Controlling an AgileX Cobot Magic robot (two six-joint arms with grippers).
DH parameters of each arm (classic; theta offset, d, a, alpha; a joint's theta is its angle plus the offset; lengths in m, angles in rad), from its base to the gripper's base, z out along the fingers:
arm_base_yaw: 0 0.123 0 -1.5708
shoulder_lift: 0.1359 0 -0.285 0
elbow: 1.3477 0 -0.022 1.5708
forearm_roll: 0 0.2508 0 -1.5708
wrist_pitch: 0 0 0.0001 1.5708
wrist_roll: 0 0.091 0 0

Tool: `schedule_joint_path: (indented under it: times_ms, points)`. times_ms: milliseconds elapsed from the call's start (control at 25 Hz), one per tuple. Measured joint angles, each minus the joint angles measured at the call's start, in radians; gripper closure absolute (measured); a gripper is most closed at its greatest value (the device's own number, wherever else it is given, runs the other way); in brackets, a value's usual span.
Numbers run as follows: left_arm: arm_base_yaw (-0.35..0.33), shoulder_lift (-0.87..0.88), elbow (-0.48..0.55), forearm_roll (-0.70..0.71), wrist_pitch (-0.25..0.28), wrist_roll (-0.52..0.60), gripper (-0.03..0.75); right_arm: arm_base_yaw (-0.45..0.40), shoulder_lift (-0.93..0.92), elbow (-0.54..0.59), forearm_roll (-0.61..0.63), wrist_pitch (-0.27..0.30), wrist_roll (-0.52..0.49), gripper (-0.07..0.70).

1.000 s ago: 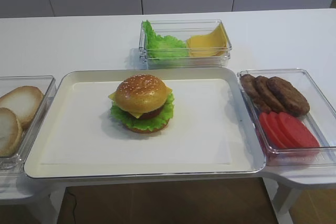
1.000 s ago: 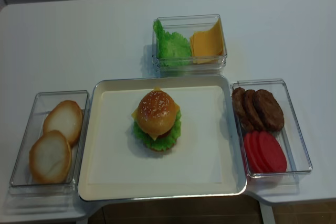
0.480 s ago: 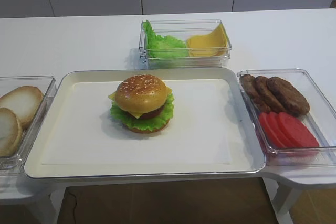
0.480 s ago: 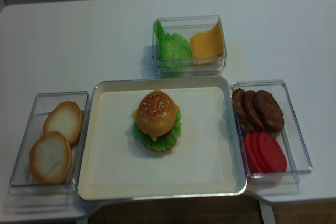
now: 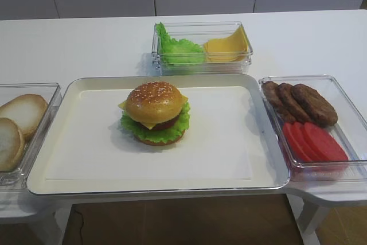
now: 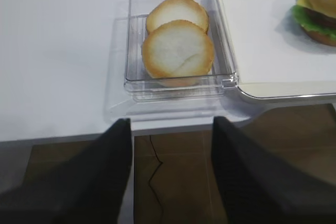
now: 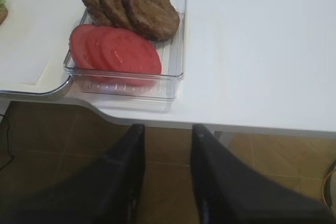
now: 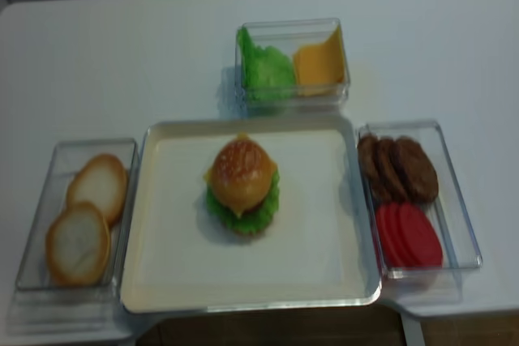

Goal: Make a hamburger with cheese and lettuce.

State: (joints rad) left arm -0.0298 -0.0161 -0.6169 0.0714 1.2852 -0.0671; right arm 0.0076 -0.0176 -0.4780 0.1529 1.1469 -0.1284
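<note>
While the hamburger (image 5: 155, 113) sits assembled on the tray (image 5: 229, 159), both arms hang back off the table's near edge. The left gripper (image 6: 170, 177), jaws apart and empty, is nearer, with the burger ahead to its right; the right gripper (image 7: 167, 177) is likewise spread and empty.

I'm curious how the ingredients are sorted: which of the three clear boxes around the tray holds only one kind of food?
The left box: only pale bun halves. The back box has lettuce and cheese; the right box has patties and tomato slices.
</note>
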Motion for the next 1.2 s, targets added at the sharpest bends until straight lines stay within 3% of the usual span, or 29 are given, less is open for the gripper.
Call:
schedule_joint_path:
  times_ms: [480,760,1200]
  points:
    - [0.002,-0.001,0.085,-0.002,0.0,0.0,0.351,0.0,0.0,0.0,0.0,0.0,0.004,0.386]
    - [0.002,-0.001,0.12,-0.002,-0.079,0.0,0.351,0.0,0.0,0.0,0.0,0.0,0.006,0.386]
    - [0.002,-0.001,0.128,-0.004,-0.095,0.008,0.351,0.0,0.0,0.0,0.0,0.0,0.008,0.386]
